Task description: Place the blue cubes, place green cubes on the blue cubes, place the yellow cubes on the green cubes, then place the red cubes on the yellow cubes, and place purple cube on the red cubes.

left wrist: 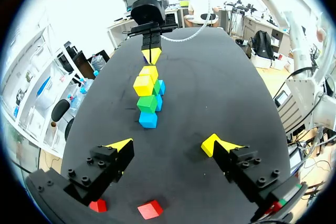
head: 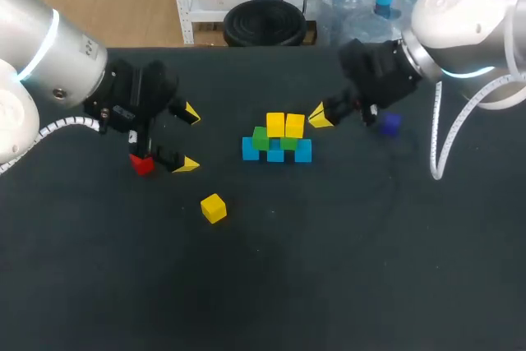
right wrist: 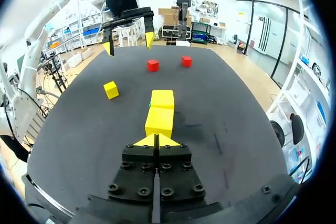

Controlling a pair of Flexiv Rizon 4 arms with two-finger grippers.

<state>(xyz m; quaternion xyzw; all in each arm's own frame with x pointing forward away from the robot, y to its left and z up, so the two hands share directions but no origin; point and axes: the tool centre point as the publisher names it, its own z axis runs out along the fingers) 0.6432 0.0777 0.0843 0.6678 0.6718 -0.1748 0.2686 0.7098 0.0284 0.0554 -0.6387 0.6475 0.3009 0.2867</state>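
**A:** What is the head camera giving you?

**B:** You are looking down on a dark table (head: 329, 285). Your left gripper (head: 188, 139) is hanging with its fingers spread wide and nothing between them, and a red cube (head: 142, 163) is lying just beside it. The blue cubes (head: 303, 151) are sitting in a row mid-table, carrying green cubes (head: 261, 138) and, on top, two yellow cubes (head: 275, 124). Your right gripper (head: 320, 115) is pointing at that pile, with the purple cube (head: 390, 125) lying just behind it. A loose yellow cube (head: 213, 207) is sitting well apart.

**A:** And the left wrist?

**B:** Your fingers (left wrist: 119, 144) are standing far apart, holding nothing. The pile (left wrist: 147, 103) is sitting well ahead of them, and two red cubes (left wrist: 150, 209) are lying beneath.

**A:** The right wrist?

**B:** Your right gripper (right wrist: 156, 140) is keeping its tips pressed together, empty. The nearest of the yellow cubes (right wrist: 159, 121) is sitting just ahead of it. You cannot tell whether they are touching.
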